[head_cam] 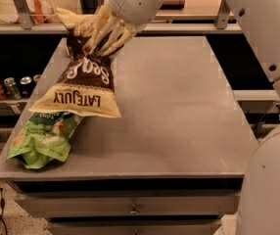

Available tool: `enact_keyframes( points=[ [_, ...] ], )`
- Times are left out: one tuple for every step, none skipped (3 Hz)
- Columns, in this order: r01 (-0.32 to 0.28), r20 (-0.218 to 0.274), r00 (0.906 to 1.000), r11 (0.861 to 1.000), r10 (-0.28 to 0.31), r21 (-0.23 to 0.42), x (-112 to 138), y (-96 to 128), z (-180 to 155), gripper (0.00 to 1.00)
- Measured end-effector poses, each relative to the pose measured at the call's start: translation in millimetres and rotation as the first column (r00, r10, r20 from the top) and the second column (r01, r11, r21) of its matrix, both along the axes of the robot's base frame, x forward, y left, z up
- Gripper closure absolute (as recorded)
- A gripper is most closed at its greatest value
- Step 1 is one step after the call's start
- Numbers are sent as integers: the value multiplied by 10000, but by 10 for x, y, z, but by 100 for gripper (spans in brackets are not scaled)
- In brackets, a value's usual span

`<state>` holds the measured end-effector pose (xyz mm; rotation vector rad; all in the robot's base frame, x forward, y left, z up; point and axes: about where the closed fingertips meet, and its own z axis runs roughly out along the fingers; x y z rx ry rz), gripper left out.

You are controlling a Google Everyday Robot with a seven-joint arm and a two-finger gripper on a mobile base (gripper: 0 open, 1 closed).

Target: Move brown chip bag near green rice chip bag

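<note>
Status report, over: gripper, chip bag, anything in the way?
Gripper opening around crinkled dark brown chip bag, far-left over grey table. Bag's lower end reaches bright green rice chip pouch. Nothing between.

The brown chip bag (83, 84) hides the top of the green rice chip bag (42, 141). The tool (101, 38), over the far left of the table (179, 106), is opening around and covers the brown bag's upper end.
</note>
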<state>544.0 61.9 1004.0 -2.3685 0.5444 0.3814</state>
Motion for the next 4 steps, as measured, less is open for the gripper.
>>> enact_keyframes(
  points=[
    [-38, -293, 9996, 10000, 39, 42, -13, 4, -95, 35],
    [-85, -442, 9990, 9999, 89, 86, -25, 3, -142, 12],
    [-155, -520, 9985, 9998, 161, 117, -39, 13, -168, 0],
    [-240, -574, 9980, 9996, 247, 137, -48, 22, -188, 0]
  ],
)
